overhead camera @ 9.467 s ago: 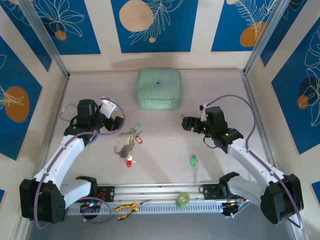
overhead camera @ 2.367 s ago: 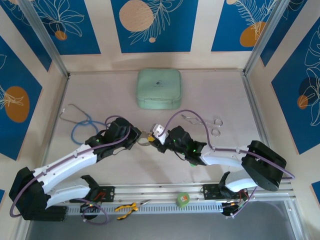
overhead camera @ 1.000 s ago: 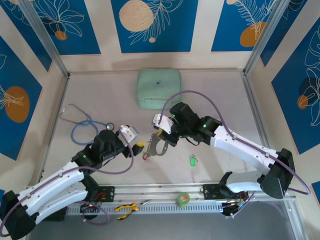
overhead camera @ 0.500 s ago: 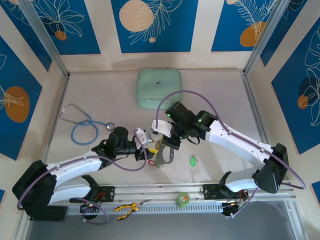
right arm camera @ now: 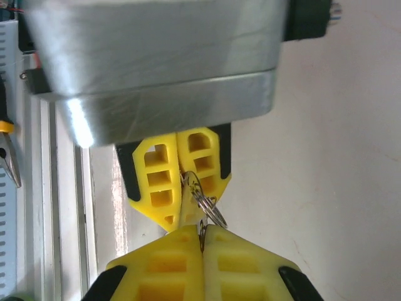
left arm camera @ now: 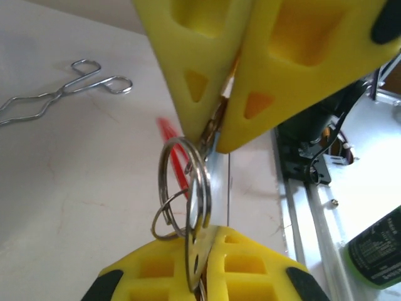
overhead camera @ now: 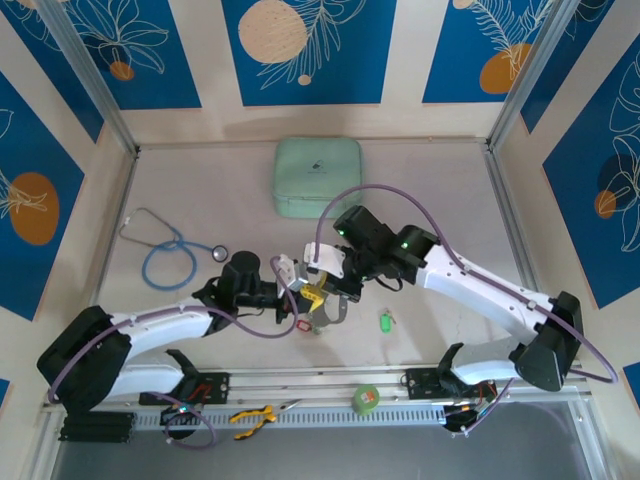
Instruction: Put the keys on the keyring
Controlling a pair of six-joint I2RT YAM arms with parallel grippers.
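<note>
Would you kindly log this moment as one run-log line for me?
left gripper: shut on key | right gripper: shut on keyring | fingertips: meeting | green-tagged key: lying apart on table

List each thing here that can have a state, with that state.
left pincer, shut on metal rings
right pincer, shut on the same metal rings
metal rings, pinched between both pincers
green-tagged key, loose on the table
mint case, closed
forceps, lying flat
stethoscope, lying flat

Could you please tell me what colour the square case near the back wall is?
The case is pale mint green; top external view shows it best.
</note>
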